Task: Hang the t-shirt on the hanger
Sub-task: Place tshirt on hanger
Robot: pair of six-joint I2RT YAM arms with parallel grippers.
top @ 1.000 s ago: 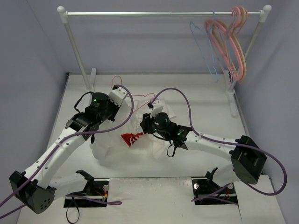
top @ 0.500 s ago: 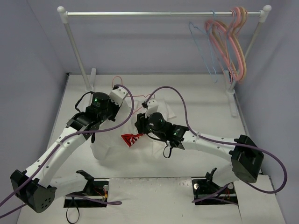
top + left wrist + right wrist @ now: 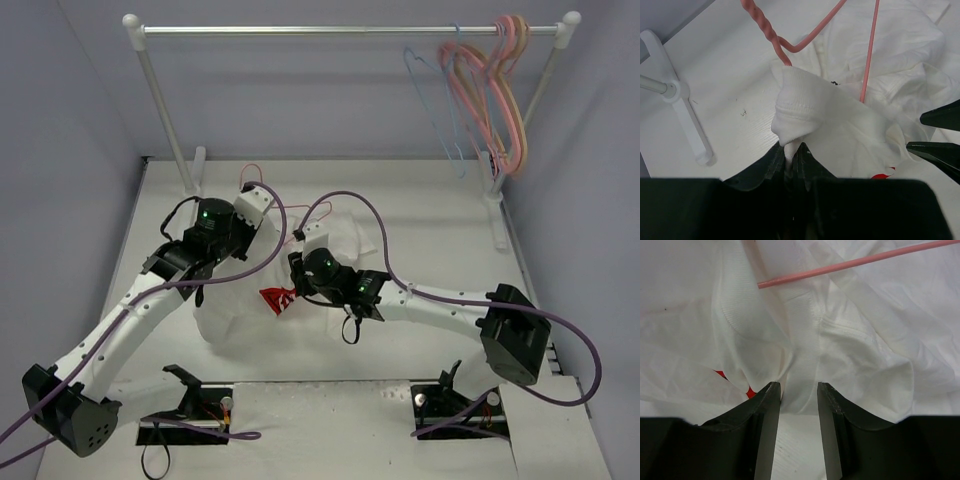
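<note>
Mostly buried in the t-shirt (image 3: 830,120), the hanger (image 3: 761,24) shows partially; left jaws pinch cloth, right jaws spread.

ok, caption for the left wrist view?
Left gripper pinches a t-shirt fold beside the pinkish-red wire hanger.

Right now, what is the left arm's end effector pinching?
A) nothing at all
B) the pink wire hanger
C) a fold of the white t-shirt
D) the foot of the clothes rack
C: in the left wrist view, the left end effector is shut on a bunched fold of the t-shirt, while the hanger lies beyond its fingertips.
</note>
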